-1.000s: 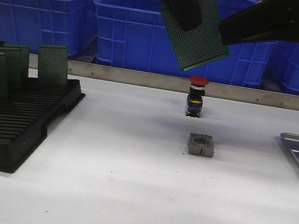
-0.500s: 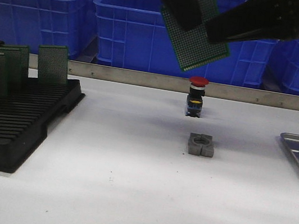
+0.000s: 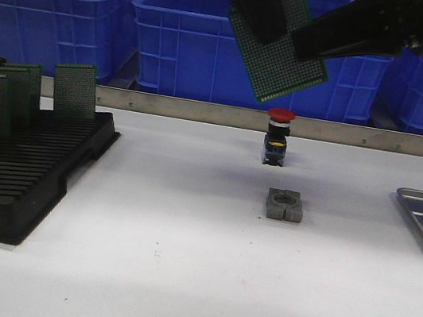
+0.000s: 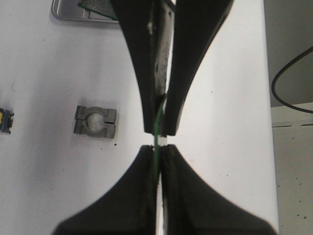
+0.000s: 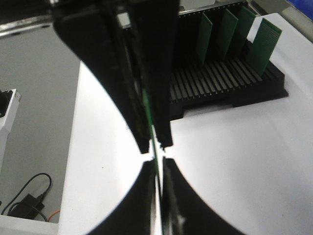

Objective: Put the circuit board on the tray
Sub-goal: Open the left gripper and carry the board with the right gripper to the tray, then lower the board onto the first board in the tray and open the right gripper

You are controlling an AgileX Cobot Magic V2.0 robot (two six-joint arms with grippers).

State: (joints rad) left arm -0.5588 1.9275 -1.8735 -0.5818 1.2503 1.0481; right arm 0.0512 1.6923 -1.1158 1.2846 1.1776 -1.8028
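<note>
Green perfboard — the circuit board hangs tilted, high over the table's middle. My right gripper is on its edge, so I read this as a handover. My left gripper is clamped on the board; the right looks pinched on too. The tray sits well apart, far right.

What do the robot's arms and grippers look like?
Both are black. The left gripper and right gripper have long flat fingers that start wide and taper to narrow blunt tips, scuffed and worn. A dark cable loops beside the right arm in the front view.
</note>
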